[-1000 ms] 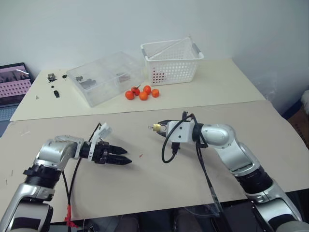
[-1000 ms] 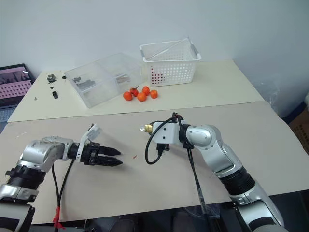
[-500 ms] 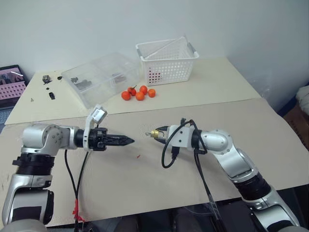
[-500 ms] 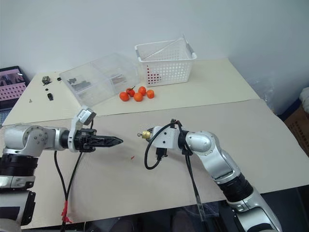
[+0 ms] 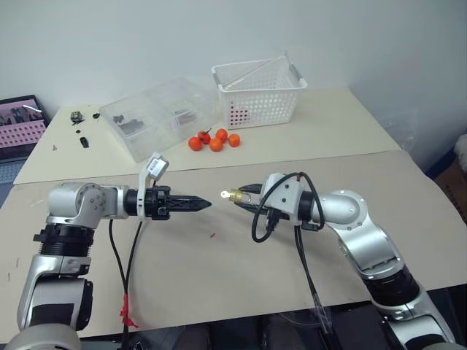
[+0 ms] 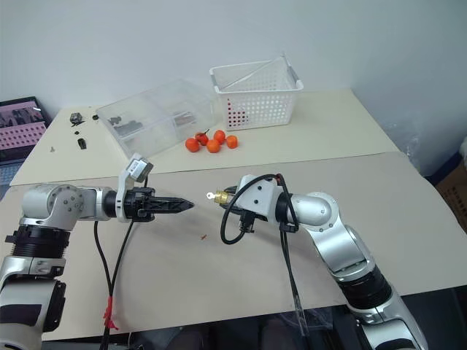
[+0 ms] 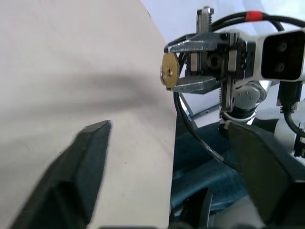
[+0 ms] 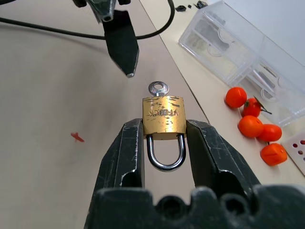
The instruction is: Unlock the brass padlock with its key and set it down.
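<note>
My right gripper [image 8: 163, 126] is shut on the brass padlock [image 8: 163, 118], clamping its gold body from both sides. The silver shackle points back toward the wrist. The key [image 8: 157, 88] sticks out of the padlock's far end, with its round head showing. From the head, the padlock [image 5: 236, 195] hangs above the table's middle, with the key [image 5: 225, 195] pointing at my left gripper [image 5: 204, 204]. That gripper is level and a short gap from the key. In the left wrist view its fingers [image 7: 90, 143] stand apart and empty, with the padlock [image 7: 169, 71] ahead.
A white basket [image 5: 259, 91] and a clear plastic box [image 5: 157, 117] stand at the back, with small orange fruits [image 5: 215, 141] in front of them. A red speck [image 5: 212, 235] lies on the table below the grippers. Small dark parts [image 5: 80, 127] lie at the back left.
My left gripper has risen from near the table, swung level toward the key, and its fingers have drawn closer together. The right gripper still holds the padlock and has rolled a little.
</note>
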{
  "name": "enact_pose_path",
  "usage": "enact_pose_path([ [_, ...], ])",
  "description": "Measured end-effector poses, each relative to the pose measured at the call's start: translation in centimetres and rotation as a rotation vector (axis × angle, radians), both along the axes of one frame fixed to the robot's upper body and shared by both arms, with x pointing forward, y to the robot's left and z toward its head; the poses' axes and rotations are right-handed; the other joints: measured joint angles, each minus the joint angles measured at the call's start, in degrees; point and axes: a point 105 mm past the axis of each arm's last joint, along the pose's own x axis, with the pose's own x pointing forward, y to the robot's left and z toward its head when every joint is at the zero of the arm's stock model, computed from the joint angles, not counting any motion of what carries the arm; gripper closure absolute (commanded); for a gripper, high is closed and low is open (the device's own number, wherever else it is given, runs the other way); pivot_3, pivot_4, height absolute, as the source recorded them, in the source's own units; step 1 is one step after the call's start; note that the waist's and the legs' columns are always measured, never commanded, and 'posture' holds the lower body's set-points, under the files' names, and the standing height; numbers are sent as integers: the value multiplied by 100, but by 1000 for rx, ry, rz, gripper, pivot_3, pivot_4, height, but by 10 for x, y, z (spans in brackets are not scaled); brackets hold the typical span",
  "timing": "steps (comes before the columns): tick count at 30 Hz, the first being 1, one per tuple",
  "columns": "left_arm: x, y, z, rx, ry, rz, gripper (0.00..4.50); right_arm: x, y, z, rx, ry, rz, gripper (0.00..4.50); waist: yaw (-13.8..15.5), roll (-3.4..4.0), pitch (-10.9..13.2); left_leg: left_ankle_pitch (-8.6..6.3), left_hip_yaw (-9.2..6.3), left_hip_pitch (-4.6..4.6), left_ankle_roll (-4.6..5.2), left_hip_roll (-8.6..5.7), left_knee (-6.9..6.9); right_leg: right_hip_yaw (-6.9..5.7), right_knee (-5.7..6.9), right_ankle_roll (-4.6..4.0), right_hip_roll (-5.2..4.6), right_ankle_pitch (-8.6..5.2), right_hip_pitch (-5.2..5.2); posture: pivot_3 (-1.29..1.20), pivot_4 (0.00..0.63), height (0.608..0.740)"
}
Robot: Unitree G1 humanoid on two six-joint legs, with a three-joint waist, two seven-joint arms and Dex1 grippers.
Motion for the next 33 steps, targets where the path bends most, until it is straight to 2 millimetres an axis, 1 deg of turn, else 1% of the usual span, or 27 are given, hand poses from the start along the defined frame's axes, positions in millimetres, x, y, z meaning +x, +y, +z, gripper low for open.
enact_pose_path([
  [4, 0, -4, 0, -10, -6, -9, 1789, 0, -1, -2, 2, 11, -8, 3588, -10, 0, 0, 0, 0, 0, 0, 0, 0, 0, 1, 0, 0, 0, 0, 0, 150, 740],
  [12, 0, -11, -2, -23, 1, -27, 1789, -1, 0, 1, 7, 5, -14, 3588, -3, 0, 0, 0, 0, -1, 0, -1, 0, 0, 0, 0, -1, 0, 0, 0, 150, 740],
  [15, 0, -14, -3, -27, 6, -34, 1789, -3, 1, 5, 8, -6, -9, 3588, -2, 0, 0, 0, -1, -1, 0, -1, 0, 0, 0, 0, -1, 0, 0, 0, 150, 740],
  [20, 1, -15, -3, -27, -10, -39, 1789, -4, -2, 12, 10, -23, -15, 3588, 5, 0, 0, 0, 0, -1, 0, -1, 0, 0, -1, 0, -1, 0, 1, 0, 150, 740],
  [29, 3, -13, -4, -35, 3, -32, 1789, -7, -2, 9, 23, 5, -26, 3588, 8, 0, 0, 0, 0, -1, 0, -1, 0, -1, 0, 0, 0, 0, 0, 0, 150, 740],
  [33, 9, -15, 2, -39, -9, -25, 1789, -7, 0, 9, 34, 8, -25, 3588, 32, 0, 0, 0, 4, -1, 0, -2, 1, -3, 0, 0, -1, 0, 1, 0, 150, 740],
])
